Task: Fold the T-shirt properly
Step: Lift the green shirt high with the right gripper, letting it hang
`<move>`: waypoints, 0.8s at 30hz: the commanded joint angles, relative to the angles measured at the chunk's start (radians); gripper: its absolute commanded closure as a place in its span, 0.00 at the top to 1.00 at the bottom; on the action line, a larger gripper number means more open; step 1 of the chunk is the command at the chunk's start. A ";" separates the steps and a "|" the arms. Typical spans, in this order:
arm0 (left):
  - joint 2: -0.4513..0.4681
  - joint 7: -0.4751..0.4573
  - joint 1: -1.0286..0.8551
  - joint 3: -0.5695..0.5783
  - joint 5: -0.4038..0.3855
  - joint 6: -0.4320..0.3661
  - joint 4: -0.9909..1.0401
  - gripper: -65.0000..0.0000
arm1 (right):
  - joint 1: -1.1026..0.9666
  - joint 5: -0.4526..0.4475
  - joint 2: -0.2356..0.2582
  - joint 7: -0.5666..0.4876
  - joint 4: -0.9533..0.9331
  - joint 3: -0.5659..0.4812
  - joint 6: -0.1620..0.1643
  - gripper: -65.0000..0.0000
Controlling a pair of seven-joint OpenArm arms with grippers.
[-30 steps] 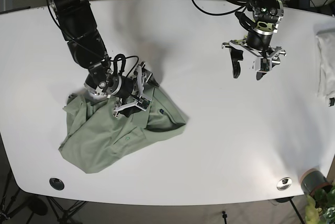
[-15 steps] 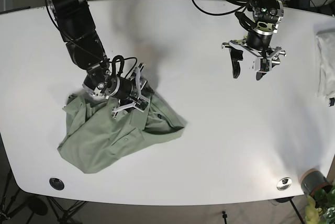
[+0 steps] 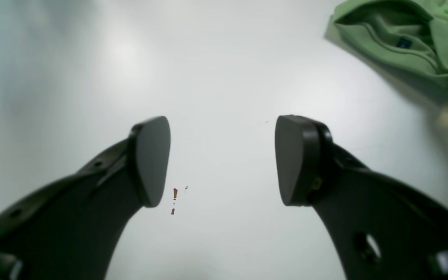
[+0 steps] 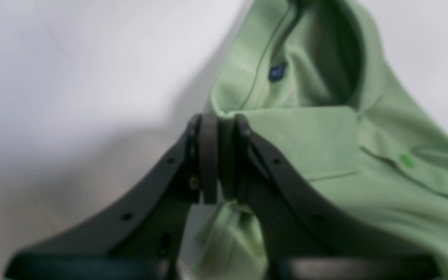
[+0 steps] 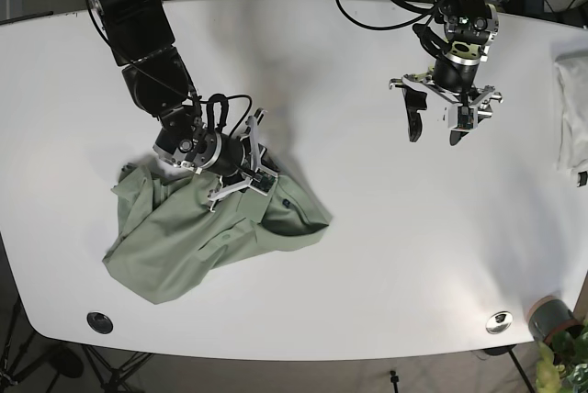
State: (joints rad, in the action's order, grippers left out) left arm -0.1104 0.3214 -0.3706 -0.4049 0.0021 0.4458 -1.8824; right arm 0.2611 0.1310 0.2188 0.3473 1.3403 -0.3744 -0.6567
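A crumpled light-green polo T-shirt lies in a heap on the left half of the white table. My right gripper is shut on a fold of its fabric near the collar; in the right wrist view the T-shirt bunches between the closed fingers, with a blue neck label above them. My left gripper hangs open over bare table at the upper right, far from the shirt. The left wrist view shows its two pads wide apart and the T-shirt in the top right corner.
A folded white cloth lies at the table's right edge. Two round metal fittings sit near the front edge, and a grey cup with a plant stands at the front right corner. Cables hang behind the table.
My right gripper, open before, has shifted slightly and closed on the shirt, which has barely changed. The left arm has barely moved.
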 commanded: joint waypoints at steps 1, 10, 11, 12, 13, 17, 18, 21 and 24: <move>0.011 -0.026 0.005 0.001 -0.011 -0.002 -0.016 0.61 | 0.028 -0.014 0.000 0.028 0.104 0.005 -0.001 0.00; 0.025 -0.026 0.005 0.030 -0.011 0.002 -0.018 0.61 | 0.100 -0.014 -0.011 0.169 0.316 0.005 -0.001 0.00; 0.039 -0.026 0.005 0.041 -0.011 0.002 -0.019 0.61 | 0.123 -0.014 -0.015 0.190 0.331 0.008 -0.001 0.00; 0.044 -0.026 0.005 0.048 -0.011 0.002 -0.019 0.61 | 0.137 -0.014 -0.017 0.200 0.334 0.016 -0.001 0.00; 0.050 -0.026 0.005 0.064 -0.011 0.002 -0.019 0.61 | 0.155 -0.014 -0.025 0.212 0.341 0.030 -0.001 0.00; 0.053 -0.026 0.005 0.102 -0.011 0.002 -0.026 0.61 | 0.240 -0.014 -0.054 0.249 0.356 0.087 -0.002 0.00; 0.053 -0.026 0.005 0.108 -0.011 0.002 -0.026 0.61 | 0.258 -0.014 -0.054 0.253 0.356 0.094 -0.002 0.00; 0.054 -0.026 0.005 0.142 -0.011 0.002 -0.026 0.61 | 0.340 -0.014 -0.054 0.275 0.356 0.107 -0.005 0.00; 0.054 -0.026 0.005 0.166 -0.011 0.002 -0.026 0.61 | 0.421 -0.014 -0.051 0.307 0.354 0.107 -0.010 0.00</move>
State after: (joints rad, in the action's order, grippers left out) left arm -0.0597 0.3218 -0.3706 -0.2485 0.0025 0.4469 -1.8858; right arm 0.6189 0.1257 0.1658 0.6640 1.6749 -0.2737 -0.6750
